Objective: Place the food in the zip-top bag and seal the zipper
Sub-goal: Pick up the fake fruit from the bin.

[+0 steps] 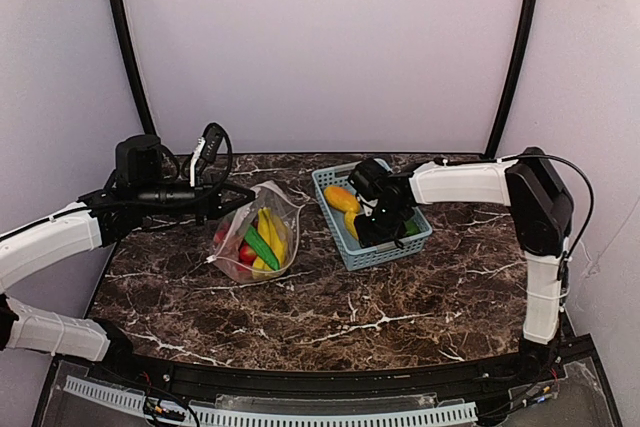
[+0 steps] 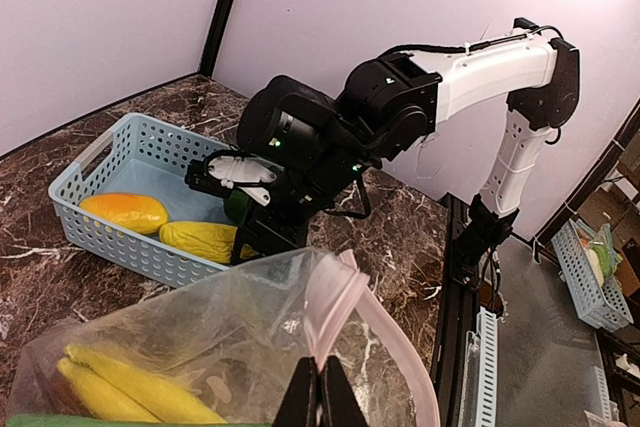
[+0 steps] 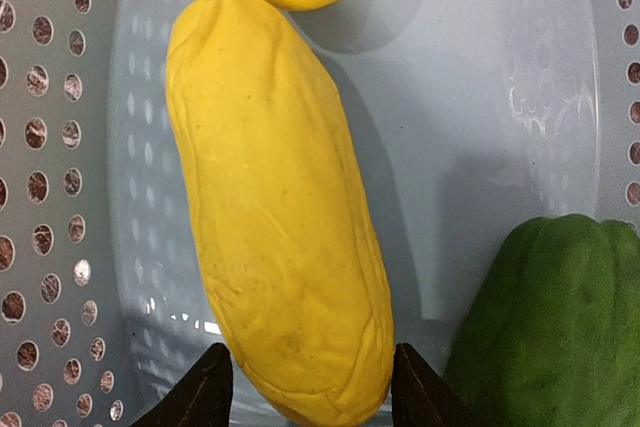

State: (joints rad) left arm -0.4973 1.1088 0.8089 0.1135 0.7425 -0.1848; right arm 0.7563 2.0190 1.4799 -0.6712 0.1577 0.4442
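On the marble table (image 1: 400, 317), the blue basket (image 1: 390, 253) holds an orange piece (image 1: 341, 197), a long yellow fruit (image 3: 280, 217) and a green vegetable (image 3: 560, 317), so the job looks only partly done. The clear bag (image 1: 258, 237) lies just beside it with bananas (image 1: 270, 230), a green piece (image 1: 260, 247) and red fruit (image 1: 246, 253) inside, its zipper (image 2: 345, 292) unsealed. The left claw (image 2: 320, 397) is pinched tight on that strip, holding the mouth up. The right claw (image 3: 312, 387) is closed on the yellow fruit's end, a finger against each side.
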